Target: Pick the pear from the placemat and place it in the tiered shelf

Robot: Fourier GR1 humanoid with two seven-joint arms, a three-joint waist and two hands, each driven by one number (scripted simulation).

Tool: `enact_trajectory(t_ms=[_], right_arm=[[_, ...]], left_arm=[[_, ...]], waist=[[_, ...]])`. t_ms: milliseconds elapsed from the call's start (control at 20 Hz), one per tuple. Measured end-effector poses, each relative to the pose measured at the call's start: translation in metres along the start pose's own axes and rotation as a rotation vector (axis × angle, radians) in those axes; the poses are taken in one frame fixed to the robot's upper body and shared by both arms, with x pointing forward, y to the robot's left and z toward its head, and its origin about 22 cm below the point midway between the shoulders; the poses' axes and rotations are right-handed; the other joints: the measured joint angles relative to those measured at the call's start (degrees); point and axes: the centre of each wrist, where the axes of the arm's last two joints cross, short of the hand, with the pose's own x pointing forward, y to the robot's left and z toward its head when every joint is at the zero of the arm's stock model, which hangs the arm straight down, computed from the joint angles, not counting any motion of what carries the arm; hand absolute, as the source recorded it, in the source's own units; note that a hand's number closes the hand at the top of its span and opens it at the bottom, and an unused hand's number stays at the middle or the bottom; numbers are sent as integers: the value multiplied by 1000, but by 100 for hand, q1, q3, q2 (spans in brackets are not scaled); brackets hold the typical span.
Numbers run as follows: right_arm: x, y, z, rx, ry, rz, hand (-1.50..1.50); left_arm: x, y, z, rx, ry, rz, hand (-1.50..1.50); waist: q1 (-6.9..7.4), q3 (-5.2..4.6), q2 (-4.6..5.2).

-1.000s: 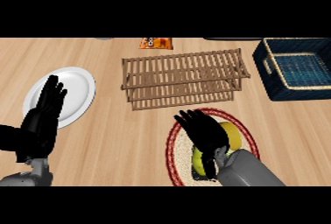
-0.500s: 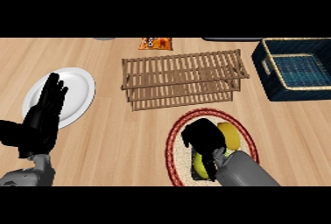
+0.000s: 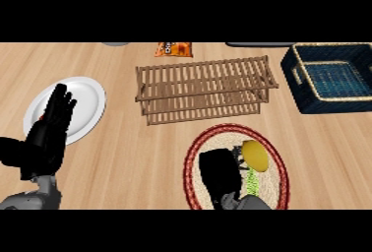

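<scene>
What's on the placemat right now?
A yellow fruit lies on the round placemat, right of centre. The right hand is over the pear, hiding it. A green patch below the yellow fruit is unclear. The hand and forearm hide the mat's lower left.

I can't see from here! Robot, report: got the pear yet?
Right hand over pear on placemat; grasp unconfirmed. Left hand open, resting over plate. Tiered shelf ahead, path unobstructed.
</scene>
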Motion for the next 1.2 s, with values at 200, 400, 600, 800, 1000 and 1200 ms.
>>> enact_trajectory(t_ms=[200,400,600,800,1000,1200], right_arm=[[33,5,30,-48,60,-130,150],[59,-10,54,-90,26,-236,150],[67,-40,73,-200,-41,-347,150],[66,-71,93,-356,-92,-478,150],[59,-100,109,-522,-89,-550,150],[52,-125,115,-652,-56,-569,150]], left_arm=[[-3,1,-1,-4,1,2,0],[-2,1,0,-8,3,3,0],[1,-1,2,-9,7,7,0],[1,-2,0,-3,14,-3,0],[1,0,-2,6,15,-6,0],[-5,0,-2,8,18,-1,0]], waist=[[45,39,40],[94,56,61],[103,63,56],[59,63,40],[4,57,17],[-9,52,21]])
